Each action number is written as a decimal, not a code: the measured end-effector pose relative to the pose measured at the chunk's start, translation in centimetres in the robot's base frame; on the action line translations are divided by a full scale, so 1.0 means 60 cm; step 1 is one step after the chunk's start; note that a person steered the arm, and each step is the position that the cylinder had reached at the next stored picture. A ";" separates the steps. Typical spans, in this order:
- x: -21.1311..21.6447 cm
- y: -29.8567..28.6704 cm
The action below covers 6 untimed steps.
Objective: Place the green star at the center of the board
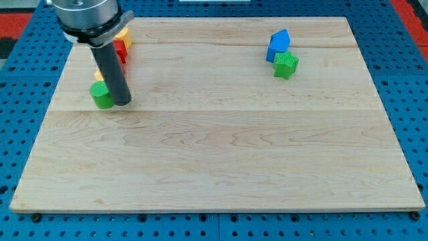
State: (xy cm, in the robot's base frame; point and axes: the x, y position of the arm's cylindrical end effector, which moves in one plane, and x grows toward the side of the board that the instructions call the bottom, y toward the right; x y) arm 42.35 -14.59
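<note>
A green star [285, 65] lies near the view's top right of the wooden board [221, 161], touching a blue block [278, 45] just above it. My tip [122, 102] rests on the board far to the view's left, right beside a round green block [101, 96], on that block's right side. The rod hides part of that green block. The tip is a long way from the green star.
Behind the rod at the view's top left sit a red block [120, 51], a yellow block [124, 35] above it and a second yellow piece [98, 75] just above the round green block. The board lies on a blue pegboard [20, 100].
</note>
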 end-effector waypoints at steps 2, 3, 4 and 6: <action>-0.032 0.321; -0.054 0.480; -0.116 0.649; -0.194 0.571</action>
State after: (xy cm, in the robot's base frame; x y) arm 30.72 19.70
